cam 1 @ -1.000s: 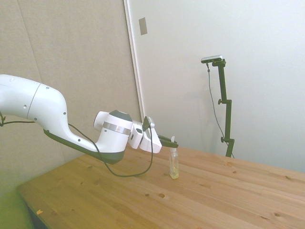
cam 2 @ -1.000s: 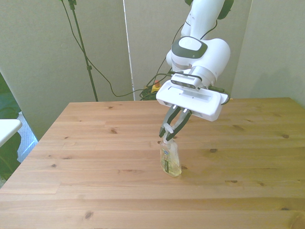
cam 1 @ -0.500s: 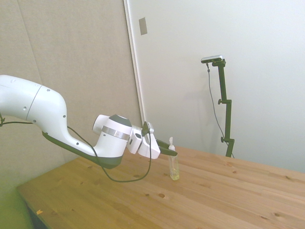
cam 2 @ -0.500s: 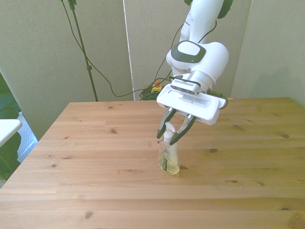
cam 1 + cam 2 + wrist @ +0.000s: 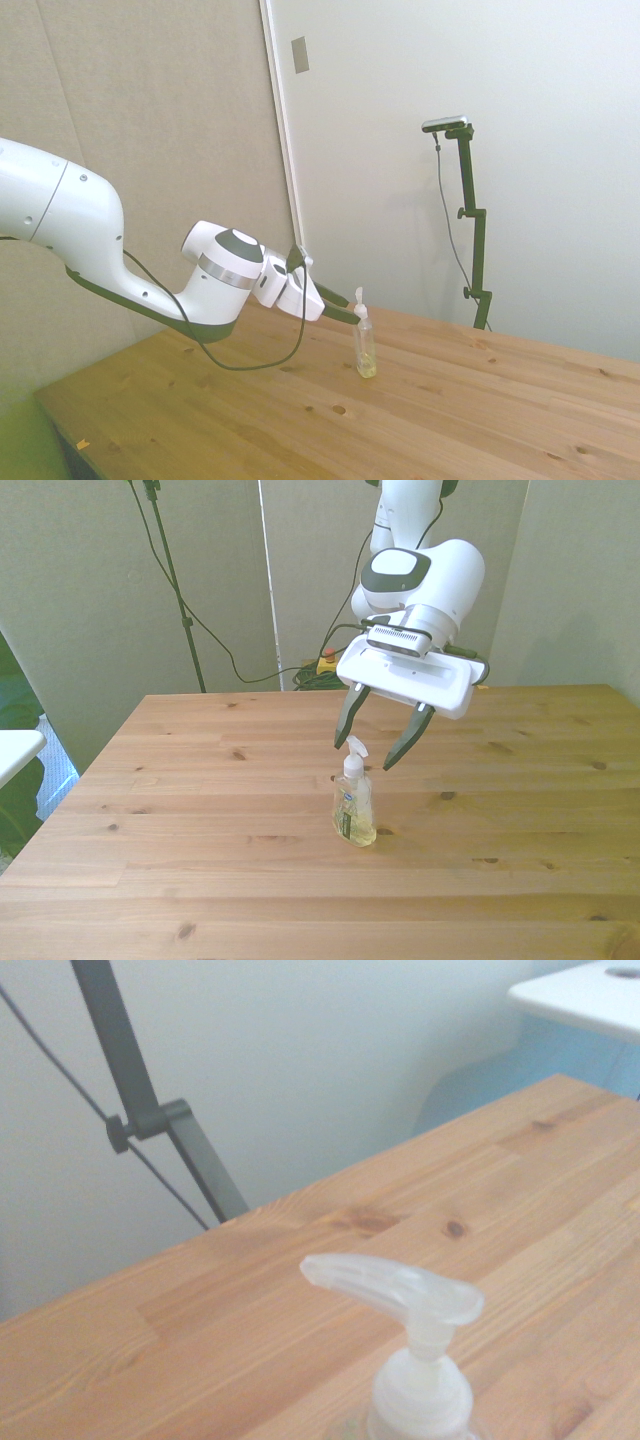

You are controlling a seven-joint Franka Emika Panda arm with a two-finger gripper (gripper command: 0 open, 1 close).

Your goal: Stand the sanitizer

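The sanitizer (image 5: pixel 354 805) stands upright on the wooden table (image 5: pixel 200 780), a slim clear bottle with pale yellow liquid, a white label and a white pump top. In the side view the sanitizer (image 5: pixel 364 345) stands free near the table's middle. My gripper (image 5: pixel 377 750) is open, its dark fingers spread to either side of the pump top and slightly behind it, touching nothing. In the side view my gripper (image 5: pixel 350 314) reaches in level with the pump from the arm's side. The wrist view shows the sanitizer's pump nozzle (image 5: pixel 400 1293) close up.
A white surface's corner (image 5: pixel 15 750) shows at the front view's left edge, off the table. Cables and a small red and yellow object (image 5: pixel 327 663) lie on the floor beyond the table's far edge.
My gripper opened and let go of the sanitizer's pump, then drew back. The bottle stays standing where it was.
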